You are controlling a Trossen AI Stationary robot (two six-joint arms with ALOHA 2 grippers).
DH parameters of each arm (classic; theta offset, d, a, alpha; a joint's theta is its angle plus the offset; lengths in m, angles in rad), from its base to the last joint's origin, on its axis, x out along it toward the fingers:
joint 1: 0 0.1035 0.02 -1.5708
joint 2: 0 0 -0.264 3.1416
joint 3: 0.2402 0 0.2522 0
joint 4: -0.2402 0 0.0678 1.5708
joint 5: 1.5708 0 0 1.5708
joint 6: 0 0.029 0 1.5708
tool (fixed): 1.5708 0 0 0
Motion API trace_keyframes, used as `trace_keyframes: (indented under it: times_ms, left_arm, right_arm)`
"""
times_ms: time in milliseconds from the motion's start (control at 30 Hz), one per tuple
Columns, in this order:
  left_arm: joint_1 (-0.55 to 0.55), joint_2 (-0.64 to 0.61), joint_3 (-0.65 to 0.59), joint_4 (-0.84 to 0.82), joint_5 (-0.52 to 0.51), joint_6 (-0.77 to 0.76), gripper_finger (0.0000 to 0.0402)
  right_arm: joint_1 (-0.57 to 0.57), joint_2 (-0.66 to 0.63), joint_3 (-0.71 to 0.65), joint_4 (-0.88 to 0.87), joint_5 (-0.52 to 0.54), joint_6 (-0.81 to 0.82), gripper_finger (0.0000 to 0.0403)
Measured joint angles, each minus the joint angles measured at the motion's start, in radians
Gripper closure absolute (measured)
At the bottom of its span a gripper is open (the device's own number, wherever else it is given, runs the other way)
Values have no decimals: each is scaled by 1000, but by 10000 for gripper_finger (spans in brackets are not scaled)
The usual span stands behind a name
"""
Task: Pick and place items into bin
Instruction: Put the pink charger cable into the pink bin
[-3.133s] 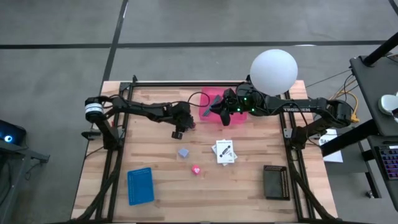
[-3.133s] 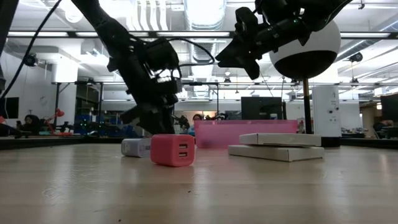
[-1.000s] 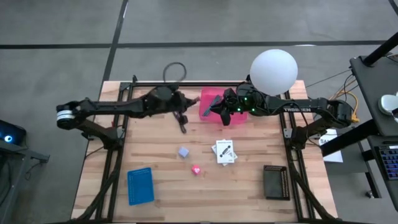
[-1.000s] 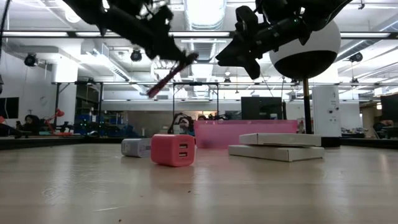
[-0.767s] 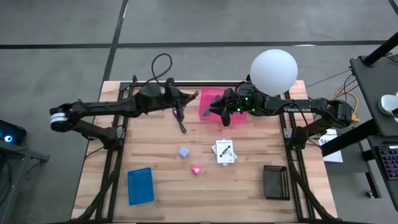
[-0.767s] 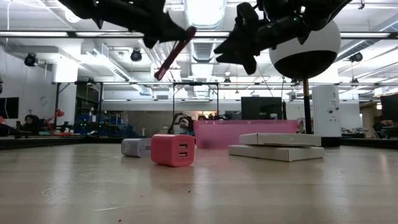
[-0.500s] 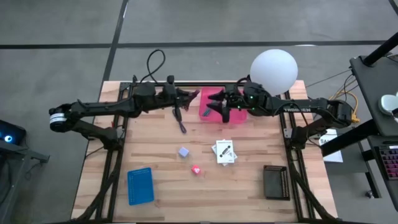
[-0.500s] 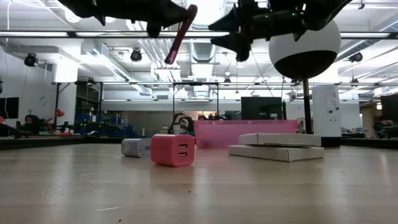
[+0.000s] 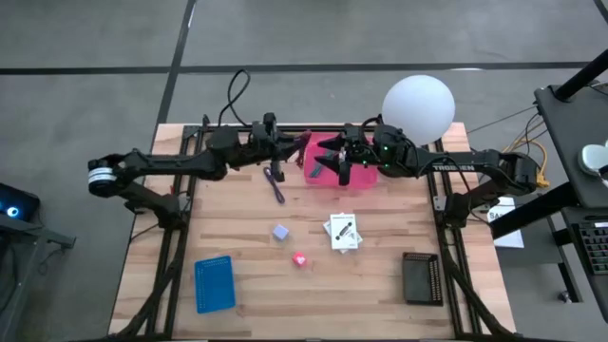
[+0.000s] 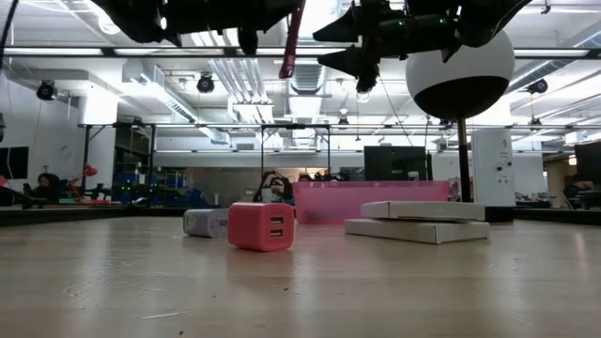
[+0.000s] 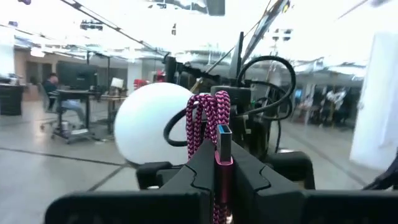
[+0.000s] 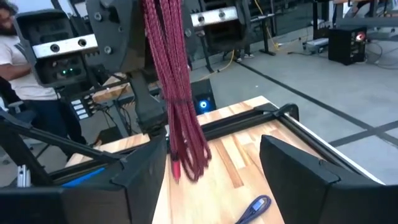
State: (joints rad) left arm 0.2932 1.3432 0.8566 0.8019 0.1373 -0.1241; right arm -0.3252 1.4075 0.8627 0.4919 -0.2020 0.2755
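My left gripper [image 9: 288, 148] is shut on a magenta braided cord [image 12: 177, 93], high above the table just left of the pink bin [image 9: 367, 179]. My right gripper [image 9: 334, 161] stands open and level above the bin's left part, facing the cord; the fingers [image 12: 143, 180] flank the view of it without touching. A lavender cube [image 9: 279, 231], a tiny pink piece [image 9: 299, 258] and two stacked white boxes [image 9: 343, 231] lie flat on the table nearer the front. A small purple-blue item [image 9: 275, 184] lies on the table below the cord. My left gripper pinches the coiled cord between its two fingers, several strands together; its silvery plug end [image 11: 224, 138] stands up at the fingertips. The fingers come roughly level from the table's left. The loops [image 12: 186, 152] hang slack below the fingers, clear of the table.
A grey-blue item [image 9: 316, 171] shows at the bin's left end. A blue tray [image 9: 214, 282] lies front left and a dark box [image 9: 421, 277] front right. A white ball lamp [image 9: 418, 109] stands over the right arm. Black frame rails [image 9: 180, 237] run along both sides.
My left gripper has risen, tipped upward and gone toward the bin with the cord, which has swung from a slant to hang nearly straight down. My right gripper has tipped up to level and opened.
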Motion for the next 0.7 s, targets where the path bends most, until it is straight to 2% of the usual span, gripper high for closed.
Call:
trace_keyframes:
  times_ms: [200, 700]
  left_arm:
    - [0, 87, 10, 132, 16, -31, 399]
    - [0, 126, 81, 132, 26, -18, 399]
  right_arm:
    - [0, 0, 0, 2, -4, -18, 165]
    - [0, 1, 0, 0, -8, -49, 165]
